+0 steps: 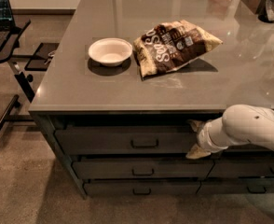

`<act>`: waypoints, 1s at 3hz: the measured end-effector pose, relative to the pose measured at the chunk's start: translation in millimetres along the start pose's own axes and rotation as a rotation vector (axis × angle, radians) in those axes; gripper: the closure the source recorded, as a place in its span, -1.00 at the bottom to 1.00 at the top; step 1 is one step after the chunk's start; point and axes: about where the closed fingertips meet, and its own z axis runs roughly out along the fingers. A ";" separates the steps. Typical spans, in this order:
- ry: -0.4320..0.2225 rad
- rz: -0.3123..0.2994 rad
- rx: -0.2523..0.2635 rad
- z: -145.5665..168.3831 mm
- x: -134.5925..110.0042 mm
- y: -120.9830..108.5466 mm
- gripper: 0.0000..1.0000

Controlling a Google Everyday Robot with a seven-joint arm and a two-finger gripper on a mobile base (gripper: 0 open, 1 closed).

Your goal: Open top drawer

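Between the spread fingers [198, 153] of your gripper [195, 139] sits the right end of the top drawer [104, 141]; its pull [144, 143] lies well left of them.

Dim, warm light falls from above. The gripper [196, 139] sits at the right end of the top drawer [123, 141], in deep shadow under the counter [71, 92] edge. Above it the counter shows pale glare. Up-left of it, the bowl [110, 52] and bag [174, 45] cast short dark shadows.

Dark grey top drawer [123, 142], tool [195, 138] at right end
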 end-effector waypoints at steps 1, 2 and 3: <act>-0.002 0.001 -0.006 -0.6 -0.6 -2.3 0.25; -0.002 0.001 -0.006 -0.6 -0.6 -2.3 0.71; -0.002 0.001 -0.006 -0.6 -0.6 -2.3 1.00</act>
